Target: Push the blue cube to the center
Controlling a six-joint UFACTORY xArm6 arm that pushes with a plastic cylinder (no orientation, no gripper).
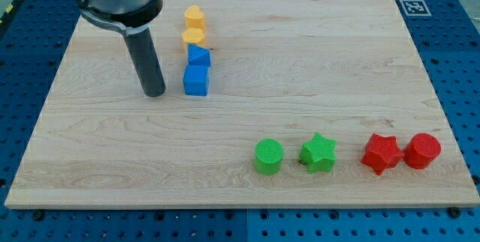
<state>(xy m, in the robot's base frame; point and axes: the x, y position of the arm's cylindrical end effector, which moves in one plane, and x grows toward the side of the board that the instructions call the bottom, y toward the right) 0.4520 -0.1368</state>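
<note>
The arm's dark rod stands upright at the view's upper left, my tip [154,92] resting on the surface.

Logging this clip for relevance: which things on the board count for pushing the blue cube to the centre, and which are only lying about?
In the job:
- blue cube
- my tip, just to the view's left of the cube, with a small gap
- wooden board

Lying about:
- second blue block, touching the cube's far side
- two yellow blocks
- green cylinder
- green star
- red star
- red cylinder
</note>
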